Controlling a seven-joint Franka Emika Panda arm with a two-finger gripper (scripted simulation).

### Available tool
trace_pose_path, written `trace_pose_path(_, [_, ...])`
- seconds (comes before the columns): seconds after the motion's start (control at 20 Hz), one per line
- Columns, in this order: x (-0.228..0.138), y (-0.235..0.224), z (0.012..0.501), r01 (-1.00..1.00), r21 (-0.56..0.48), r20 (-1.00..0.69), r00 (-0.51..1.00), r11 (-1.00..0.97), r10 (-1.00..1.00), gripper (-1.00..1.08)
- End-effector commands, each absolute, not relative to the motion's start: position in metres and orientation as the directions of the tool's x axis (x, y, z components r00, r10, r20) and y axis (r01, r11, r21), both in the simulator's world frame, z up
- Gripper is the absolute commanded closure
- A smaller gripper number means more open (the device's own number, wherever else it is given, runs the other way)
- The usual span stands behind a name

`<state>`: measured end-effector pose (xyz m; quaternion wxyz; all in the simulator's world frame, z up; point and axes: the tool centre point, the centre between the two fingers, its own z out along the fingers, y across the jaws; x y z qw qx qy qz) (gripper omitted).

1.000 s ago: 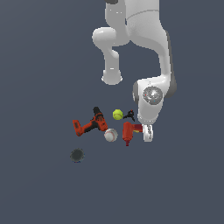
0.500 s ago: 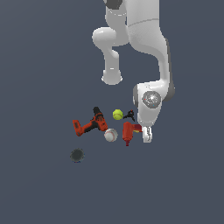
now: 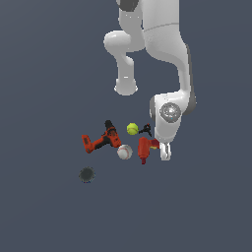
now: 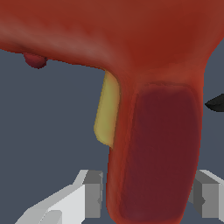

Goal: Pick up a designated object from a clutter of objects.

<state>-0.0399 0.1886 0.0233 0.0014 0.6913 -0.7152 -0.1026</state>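
Note:
The designated object, a mostly red tool [image 3: 145,149], lies on the dark floor in the clutter, to the exterior view's right of the white baseball [image 3: 124,151]. My gripper [image 3: 166,153] hangs straight down at the tool's right-hand end. In the wrist view the tool [image 4: 153,65] fills the picture. Its maroon-faced handle, with a yellow trigger [image 4: 107,113] beside it, stands between my fingers [image 4: 92,192]. My gripper [image 4: 146,197] is open and straddles the handle, with narrow gaps on both sides.
The orange-and-black drill [image 3: 101,139] lies at the exterior view's left of the clutter. The tennis ball [image 3: 132,129] and small black-and-orange clamp [image 3: 145,130] lie just behind the red tool. A dark round mark [image 3: 87,174] sits on the floor nearer the camera. The arm's base [image 3: 125,88] stands behind.
The gripper has sunk slightly lower beside the red tool. The objects have not moved.

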Motion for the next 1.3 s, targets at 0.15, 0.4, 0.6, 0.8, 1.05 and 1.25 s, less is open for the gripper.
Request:
trace_pose_path(0.15, [-0.04, 0.189, 0.023, -0.989, 0.149, -0.14, -0.044, 0.023, -0.989, 1.08])
trace_pose_path(0.4, [-0.039, 0.184, 0.033, -0.989, 0.149, -0.14, -0.044, 0.023, -0.989, 1.08])
trace_pose_path(0.6, [-0.036, 0.175, 0.05, -0.989, 0.149, -0.14, -0.044, 0.023, -0.989, 1.08])
trace_pose_path(0.8, [-0.033, 0.161, 0.075, -0.989, 0.149, -0.14, -0.045, 0.023, -0.989, 1.08])
trace_pose_path(1.05, [-0.026, 0.138, 0.118, -0.989, 0.149, -0.14, -0.045, 0.024, -0.989, 1.08])
trace_pose_path(1.25, [-0.02, 0.117, 0.159, -0.988, 0.149, -0.14, -0.045, 0.024, -0.989, 1.08])
